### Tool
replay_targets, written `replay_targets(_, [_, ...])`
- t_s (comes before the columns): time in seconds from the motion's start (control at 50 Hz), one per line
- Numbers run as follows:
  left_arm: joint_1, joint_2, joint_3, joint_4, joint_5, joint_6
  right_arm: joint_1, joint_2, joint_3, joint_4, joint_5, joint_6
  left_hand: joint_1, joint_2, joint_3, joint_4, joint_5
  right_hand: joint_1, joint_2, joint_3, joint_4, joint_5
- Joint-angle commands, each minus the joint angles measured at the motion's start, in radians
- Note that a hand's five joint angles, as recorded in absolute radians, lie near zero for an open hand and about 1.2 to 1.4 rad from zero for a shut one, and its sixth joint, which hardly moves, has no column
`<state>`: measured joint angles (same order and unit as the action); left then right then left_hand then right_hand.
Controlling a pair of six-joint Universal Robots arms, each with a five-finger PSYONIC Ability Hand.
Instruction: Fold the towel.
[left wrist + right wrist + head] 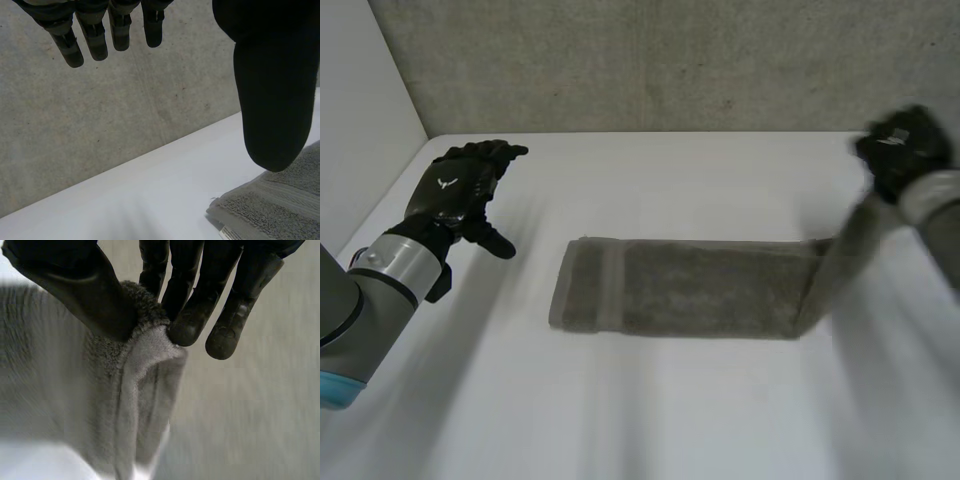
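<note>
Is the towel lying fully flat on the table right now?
No, one end is raised. The right hand pinches that end above the table; the rest of the towel lies flat.

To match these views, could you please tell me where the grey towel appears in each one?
Head view: grey towel lies centrally, one end held up by the right hand.
Left wrist view: its corner lies beside the left hand.
Right wrist view: its end hangs pinched in that hand.
Shared landmark: the concrete wall.

White table (650, 420) against grey concrete wall (650, 60)
</note>
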<state>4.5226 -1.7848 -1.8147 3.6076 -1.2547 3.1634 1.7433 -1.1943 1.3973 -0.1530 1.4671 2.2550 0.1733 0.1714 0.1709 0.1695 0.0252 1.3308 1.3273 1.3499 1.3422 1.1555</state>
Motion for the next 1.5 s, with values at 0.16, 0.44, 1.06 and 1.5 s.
replay_targets(0.16, [-0.005,-0.002,-0.018,0.013,0.003,0.006,0.620,0.306,-0.170,-0.099,-0.016,0.018,0.023,0.025,0.025,0.026,-0.004,0.065,0.069,0.046,0.054,0.066])
replay_targets(0.44, [-0.007,-0.028,-0.029,0.057,0.003,0.015,0.665,0.463,-0.254,-0.137,-0.019,0.037,0.023,0.025,0.025,0.026,-0.004,0.065,0.069,0.046,0.054,0.066])
replay_targets(1.06, [-0.126,-0.056,-0.005,0.052,-0.028,0.018,0.322,-0.003,0.116,-0.040,-0.070,0.632,0.040,0.042,0.043,0.044,0.014,-1.156,-1.153,-1.175,-1.168,-1.155])
replay_targets(1.5, [-0.218,-0.120,0.051,0.046,-0.127,0.070,0.156,0.111,0.304,-0.050,-0.099,0.569,0.040,0.042,0.043,0.044,0.014,-0.591,-0.588,-0.610,-0.603,-0.590])
